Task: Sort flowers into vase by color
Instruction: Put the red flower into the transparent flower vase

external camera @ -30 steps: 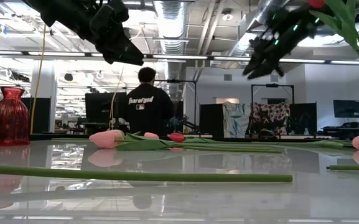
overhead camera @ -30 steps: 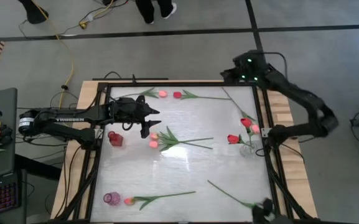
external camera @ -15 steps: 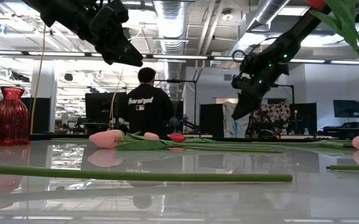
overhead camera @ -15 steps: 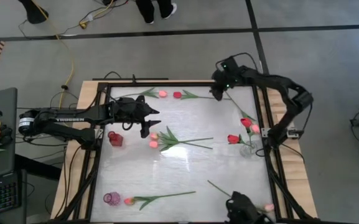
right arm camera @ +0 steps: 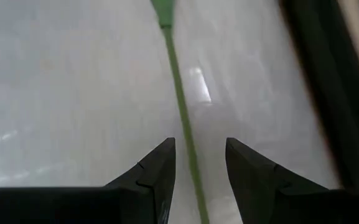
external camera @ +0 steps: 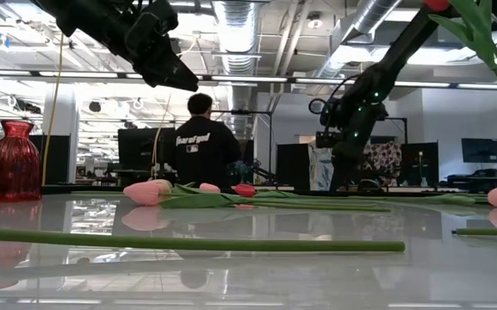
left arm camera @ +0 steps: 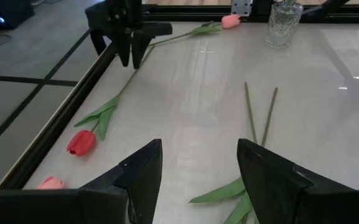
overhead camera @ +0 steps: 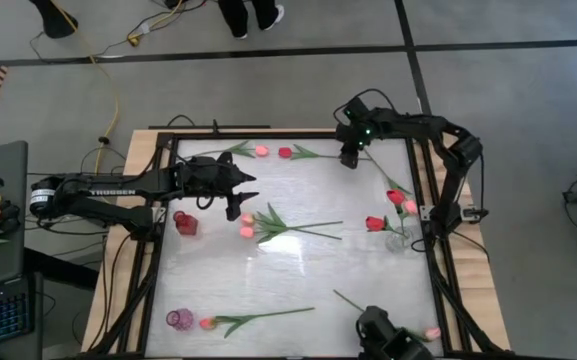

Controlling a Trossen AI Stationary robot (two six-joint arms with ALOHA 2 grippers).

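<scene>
Red, pink and pale tulips lie flat on the glossy table. My right gripper (overhead camera: 348,158) is open and low at the far edge. Its fingers stand on either side of the green stem (right arm camera: 180,118) of the red tulip (overhead camera: 285,152), and I see no touch. My left gripper (overhead camera: 242,198) is open and hovers above the table's left middle, beside two pink tulips (overhead camera: 248,225). A pink tulip (overhead camera: 261,151) lies by the far edge. Other tulips stand in the clear vase (overhead camera: 398,240) at the right.
A red vase (overhead camera: 185,222) stands left of the pink pair, and a small pink vase (overhead camera: 179,319) stands near the left near corner beside another tulip (overhead camera: 208,323). A further tulip (overhead camera: 431,332) lies by the low camera (overhead camera: 388,335). A black frame (overhead camera: 163,200) rims the table.
My right gripper has moved only a little sideways above the far edge. It has come down over the red tulip's stem, with the gripper now pointing at the table.
</scene>
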